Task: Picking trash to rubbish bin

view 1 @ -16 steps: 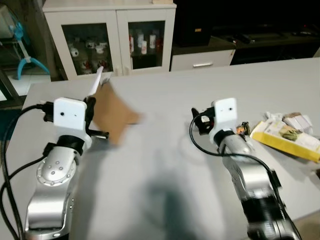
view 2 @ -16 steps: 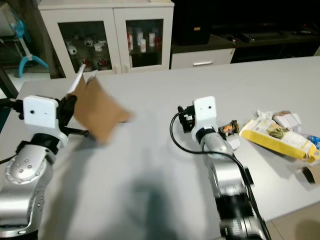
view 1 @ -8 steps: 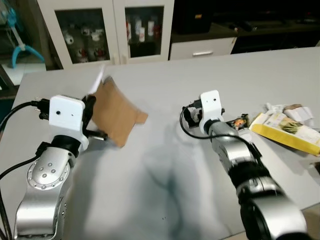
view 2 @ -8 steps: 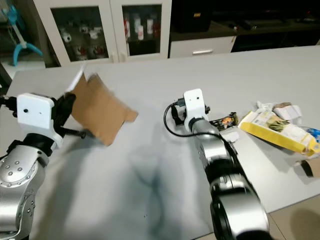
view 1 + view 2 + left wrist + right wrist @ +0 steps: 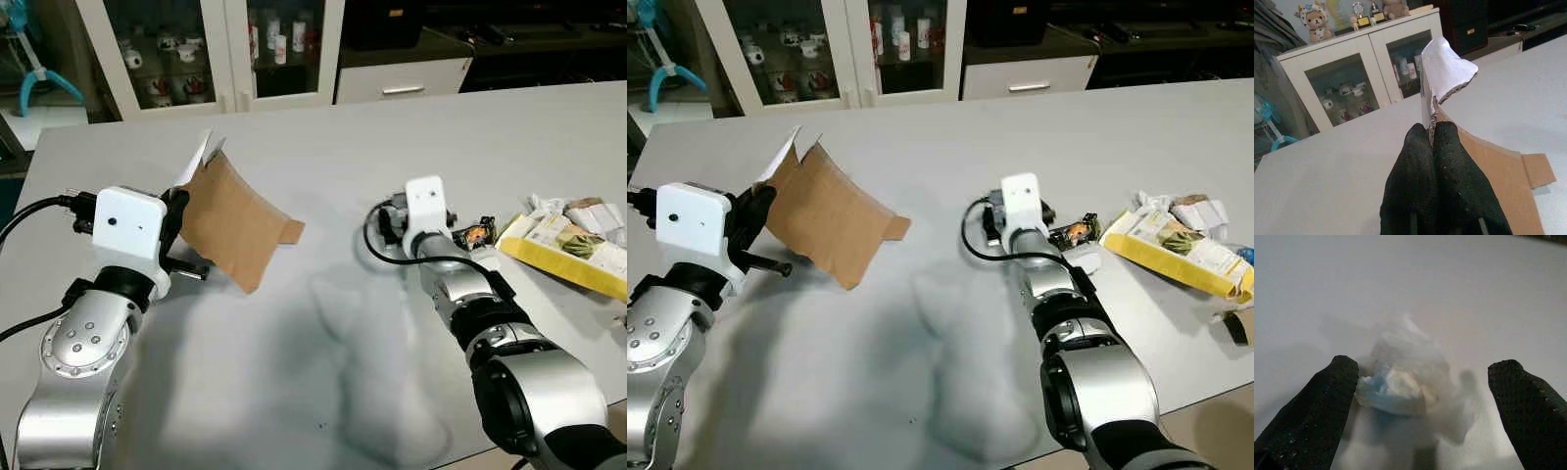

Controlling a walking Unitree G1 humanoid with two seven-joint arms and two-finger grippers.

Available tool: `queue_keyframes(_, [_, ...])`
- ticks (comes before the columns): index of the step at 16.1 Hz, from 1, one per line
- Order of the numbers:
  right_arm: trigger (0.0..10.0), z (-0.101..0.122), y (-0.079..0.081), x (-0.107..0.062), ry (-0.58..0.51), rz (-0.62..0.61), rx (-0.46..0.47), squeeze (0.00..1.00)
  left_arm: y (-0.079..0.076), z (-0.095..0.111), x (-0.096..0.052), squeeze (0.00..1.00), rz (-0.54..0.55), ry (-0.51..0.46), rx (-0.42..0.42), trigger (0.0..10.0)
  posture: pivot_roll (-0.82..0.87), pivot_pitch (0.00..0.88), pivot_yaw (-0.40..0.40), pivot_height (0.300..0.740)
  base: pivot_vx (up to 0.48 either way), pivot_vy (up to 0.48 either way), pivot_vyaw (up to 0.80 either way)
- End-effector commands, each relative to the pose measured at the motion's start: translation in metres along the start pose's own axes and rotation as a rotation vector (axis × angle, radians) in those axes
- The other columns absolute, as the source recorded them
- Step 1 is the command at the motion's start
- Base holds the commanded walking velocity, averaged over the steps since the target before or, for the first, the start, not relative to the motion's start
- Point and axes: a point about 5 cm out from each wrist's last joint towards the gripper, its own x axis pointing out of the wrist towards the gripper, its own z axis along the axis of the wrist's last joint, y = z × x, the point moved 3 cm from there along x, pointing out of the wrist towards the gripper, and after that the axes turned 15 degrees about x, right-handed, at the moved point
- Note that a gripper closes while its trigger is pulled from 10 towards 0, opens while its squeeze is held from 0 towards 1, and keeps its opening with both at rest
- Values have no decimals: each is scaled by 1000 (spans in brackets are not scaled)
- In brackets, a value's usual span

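My left gripper is shut on the edge of a brown cardboard piece with a torn white paper flap, held above the left side of the grey table. In the left wrist view the fingertips pinch the cardboard's side edge. My right gripper is open over the table's middle, its fingers either side of a crumpled white and blue tissue lying on the surface. In the eye views the right wrist camera hides that tissue.
More trash lies at the table's right end: a yellow packet, a small snack wrapper and crumpled papers. A white glass-door cabinet and a drawer unit stand behind the table's far edge.
The head view has shifted, showing more of the table. My right arm has stretched further out across the table. The left gripper has kept its hold on the cardboard.
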Motion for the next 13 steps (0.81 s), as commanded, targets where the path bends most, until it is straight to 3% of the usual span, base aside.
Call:
queue_keyframes(1, [10000, 9, -1, 2, -17, 13, 107, 0, 0, 4, -1, 0, -14, -13, 15, 10000, 123, 143, -57, 740, 0, 0, 0])
queue_keyframes(3, [10000, 10, 5, 2, -16, 56, 199, 0, 6, 4, 0, 0, 4, -8, 24, 10000, 129, 146, -56, 740, 0, 0, 0])
queue_keyframes(5, [10000, 10, 8, 3, -14, 80, 228, 0, 7, 5, 0, 0, 5, -8, 28, 10000, 142, 147, -58, 740, 0, 0, 0])
queue_keyframes(9, [10000, 1, 6, 2, 19, 60, 154, 0, 8, 5, -7, 0, -13, 4, 44, 10000, 169, 163, -46, 740, 0, 0, 0])
queue_keyframes(10, [7137, -1, 4, 1, 21, 49, 155, 0, 8, 4, -9, 0, -27, 9, 51, 10000, 173, 159, -44, 740, 0, 0, 0])
queue_keyframes(11, [2784, -2, 3, 1, 24, 48, 161, 0, 7, 4, -10, 0, -39, 9, 58, 10000, 178, 153, -42, 740, 0, 0, 0])
queue_keyframes(12, [0, -3, 3, 1, 24, 50, 162, 0, 7, 4, -10, 0, -39, 8, 59, 10000, 177, 157, -41, 740, 0, 0, 0])
queue_keyframes(13, [0, -4, 3, 0, 24, 53, 170, 0, 8, 4, -10, 0, -35, 11, 55, 10000, 176, 159, -42, 740, 0, 0, 0])
